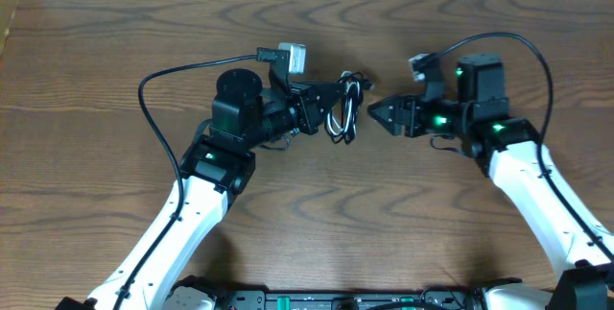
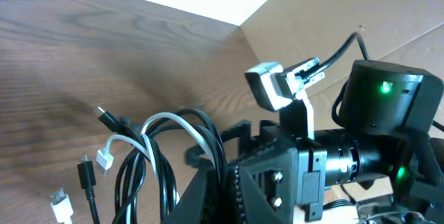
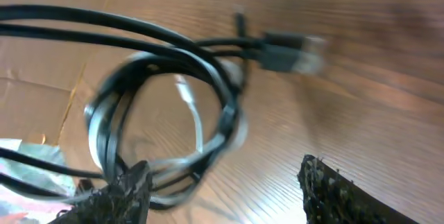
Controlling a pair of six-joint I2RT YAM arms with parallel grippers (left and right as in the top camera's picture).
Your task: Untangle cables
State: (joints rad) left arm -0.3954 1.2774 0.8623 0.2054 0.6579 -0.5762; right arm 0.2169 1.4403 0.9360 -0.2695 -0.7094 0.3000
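The cables (image 1: 346, 108) are a small bundle of thin black and white cords at the table's middle. My left gripper (image 1: 324, 110) is shut on the bundle from the left. In the left wrist view the cables (image 2: 170, 151) loop out ahead of the left gripper (image 2: 223, 193), with small black and white plug ends (image 2: 104, 160) hanging above the wood. My right gripper (image 1: 376, 112) points at the bundle from the right and stands open. In the right wrist view the looped cables (image 3: 166, 106) are blurred. One right fingertip (image 3: 119, 195) overlaps the loop's lower edge, and nothing is clamped in the right gripper (image 3: 222, 193).
The left arm's thick black wire (image 1: 153, 84) arcs over the table at the back left. A cardboard panel (image 2: 312, 16) stands at the table's left side. The right arm's wrist camera (image 2: 267, 89) and body sit close in front of my left gripper.
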